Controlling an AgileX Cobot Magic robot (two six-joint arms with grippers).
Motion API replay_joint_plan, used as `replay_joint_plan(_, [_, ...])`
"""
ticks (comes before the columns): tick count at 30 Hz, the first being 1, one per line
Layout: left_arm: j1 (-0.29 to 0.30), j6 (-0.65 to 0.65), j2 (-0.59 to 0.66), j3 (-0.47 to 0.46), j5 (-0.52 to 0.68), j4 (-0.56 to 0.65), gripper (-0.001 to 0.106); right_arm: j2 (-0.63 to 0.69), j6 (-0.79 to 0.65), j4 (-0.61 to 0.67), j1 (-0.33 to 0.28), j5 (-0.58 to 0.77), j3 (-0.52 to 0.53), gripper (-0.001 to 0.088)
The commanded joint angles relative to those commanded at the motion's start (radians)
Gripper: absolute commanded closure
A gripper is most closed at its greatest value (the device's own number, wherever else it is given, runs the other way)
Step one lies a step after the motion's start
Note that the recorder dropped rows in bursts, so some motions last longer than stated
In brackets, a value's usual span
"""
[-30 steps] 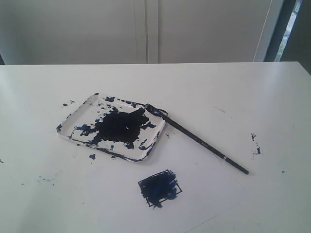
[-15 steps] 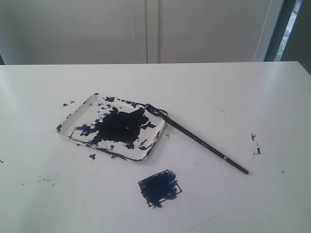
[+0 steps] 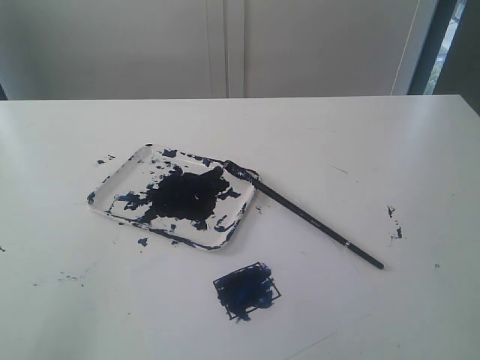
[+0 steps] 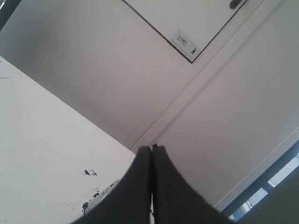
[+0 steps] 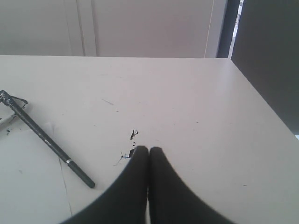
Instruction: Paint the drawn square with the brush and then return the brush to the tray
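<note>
Resting its tip, seemingly, on the tray [image 3: 118, 173], the light, stiff brush [image 3: 304, 216] is wanting a mid-handle pinch, while the left gripper [image 4: 152, 148] and right gripper [image 5: 148, 149] are sitting clenched, empty.

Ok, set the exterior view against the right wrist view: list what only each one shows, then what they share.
Exterior only: the whole shallow white tray with its blue-black paint blotch, and the small pen-drawn square scribbled dark blue. Right wrist only: the right gripper, dark jaws shut and empty. Both: the long thin black-handled brush lying on the white table, and dark paint specks near its handle end.
</note>
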Motion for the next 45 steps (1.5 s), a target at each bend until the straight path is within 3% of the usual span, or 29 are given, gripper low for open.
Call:
replay_joint_plan(21, [0.0,0.0,0.0,0.0,0.0,0.016,0.105,0.0,0.0,0.0,0.0,0.0,0.0,0.0868])
replay_joint_plan(34, [0.0,-0.184,0.0,0.0,-0.001,0.016,0.105,0.0,0.0,0.0,0.0,0.0,0.0,0.0868])
replay_joint_plan(45, [0.0,-0.184,0.0,0.0,-0.006,-0.009,0.105,0.0,0.0,0.0,0.0,0.0,0.0,0.0868])
